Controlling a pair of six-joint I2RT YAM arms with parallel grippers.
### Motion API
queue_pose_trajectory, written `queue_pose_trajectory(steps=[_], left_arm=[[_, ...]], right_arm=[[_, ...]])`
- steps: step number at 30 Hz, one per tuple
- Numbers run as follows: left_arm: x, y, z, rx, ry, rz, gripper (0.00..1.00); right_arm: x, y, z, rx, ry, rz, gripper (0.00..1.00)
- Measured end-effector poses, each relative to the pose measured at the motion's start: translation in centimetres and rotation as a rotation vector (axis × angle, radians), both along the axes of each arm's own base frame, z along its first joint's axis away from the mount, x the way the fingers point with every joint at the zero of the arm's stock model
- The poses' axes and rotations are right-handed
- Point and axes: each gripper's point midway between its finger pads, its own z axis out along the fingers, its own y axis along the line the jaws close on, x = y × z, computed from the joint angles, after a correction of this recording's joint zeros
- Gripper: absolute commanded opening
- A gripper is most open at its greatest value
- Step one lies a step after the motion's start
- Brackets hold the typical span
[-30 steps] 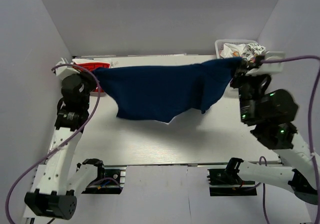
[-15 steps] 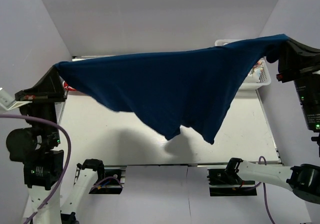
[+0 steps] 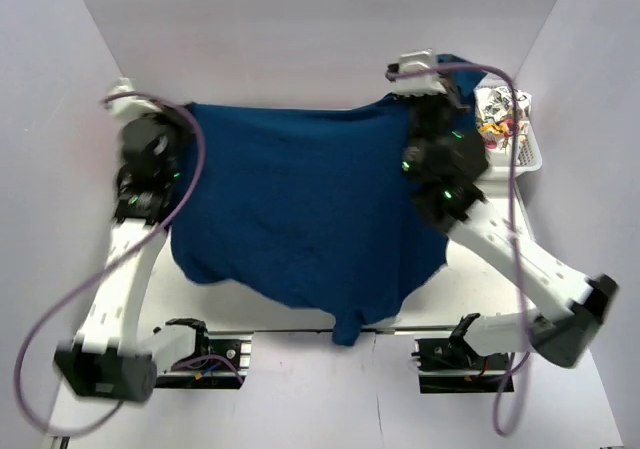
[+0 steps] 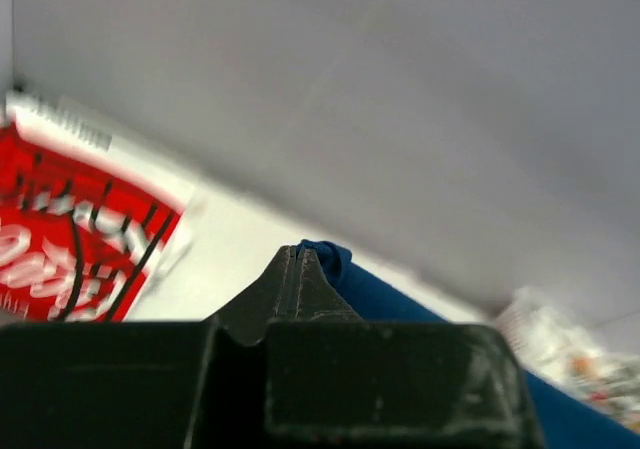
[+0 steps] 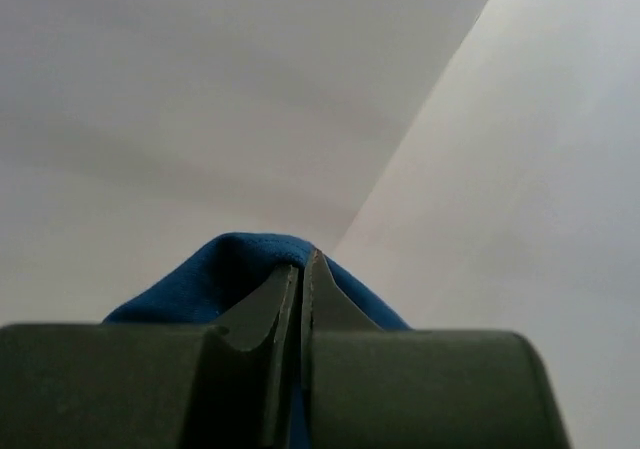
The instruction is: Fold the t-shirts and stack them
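A navy blue t-shirt (image 3: pixel 300 209) is held spread wide over the white surface (image 3: pixel 230 304), filling the middle of the top view, with its lowest point at the bottom centre. One upper corner is pinched by the left jaws at the upper left of the frame, the other by the right jaws at the upper right. Both pairs are pressed tight on the cloth. A red-and-white lettered t-shirt (image 4: pixel 70 239) is seen at the left of the left wrist view. White printed t-shirts (image 3: pixel 495 114) are bundled in the lattice basket (image 3: pixel 528 154) at the upper right.
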Motion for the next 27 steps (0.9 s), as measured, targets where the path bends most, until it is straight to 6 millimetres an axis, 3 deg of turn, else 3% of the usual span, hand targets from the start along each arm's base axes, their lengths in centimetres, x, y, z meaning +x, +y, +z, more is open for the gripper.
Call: queue_pose_trajectory(steps=[2,3,5,6,7,8,9,10,13,15,17,20,23,25,27], left_arm=[[3.5,-0.4,-5.9,0.011,0.131,-0.004,0.0],[5.0,-0.7,-9.3,0.016,0.204,-0.013,0.07],[7.4,-1.6,-15.0,0.023,0.326,-0.045,0.31],[8.5,-2.0,-17.7,0.025,0.385,-0.064,0.54],[9.4,-2.5,-20.4,0.028,0.446,-0.082,0.65],[10.2,-2.9,-22.7,0.025,0.501,-0.098,0.76],[11.0,-3.1,-24.8,0.022,0.556,-0.104,0.83],[11.6,-3.2,-26.5,0.022,0.605,-0.108,0.96],[12.3,-3.4,-29.3,0.02,0.693,-0.108,1.0],[11.8,-3.3,-29.4,0.021,0.714,-0.107,1.0],[11.2,-3.3,-28.4,0.02,0.696,-0.109,1.0],[9.4,-3.4,-26.3,0.014,0.653,-0.121,1.0],[6.9,-3.8,-25.2,-0.003,0.627,-0.147,1.0],[5.5,-4.3,-25.4,-0.017,0.623,-0.18,1.0],[3.9,-5.4,-26.8,-0.036,0.643,-0.233,1.0]], right_arm=[[3.9,-0.3,-4.2,-0.031,0.087,-0.051,0.0],[5.9,-0.7,-6.5,-0.034,0.133,-0.072,0.0],[10.3,-1.7,-10.9,-0.019,0.216,-0.099,0.0],[12.5,-1.8,-13.2,-0.013,0.261,-0.094,0.0],[14.9,-1.8,-15.9,-0.015,0.32,-0.095,0.02],[17.4,-1.6,-18.6,-0.017,0.377,-0.088,0.13],[19.7,-1.2,-21.2,-0.014,0.434,-0.079,0.32],[21.8,-0.8,-23.9,-0.016,0.497,-0.073,0.89],[26.5,0.9,-31.6,-0.021,0.675,-0.036,0.9],[26.7,1.6,-36.0,-0.012,0.793,-0.008,0.9],[25.5,1.9,-38.4,0.012,0.882,0.013,0.9],[23.1,1.9,-38.3,0.1,0.925,0.039,0.9],[19.5,1.4,-36.0,0.235,0.931,0.058,0.9],[17.0,0.9,-34.8,0.334,0.922,0.071,0.9],[14.4,0.4,-34.9,0.437,0.92,0.084,0.9]])
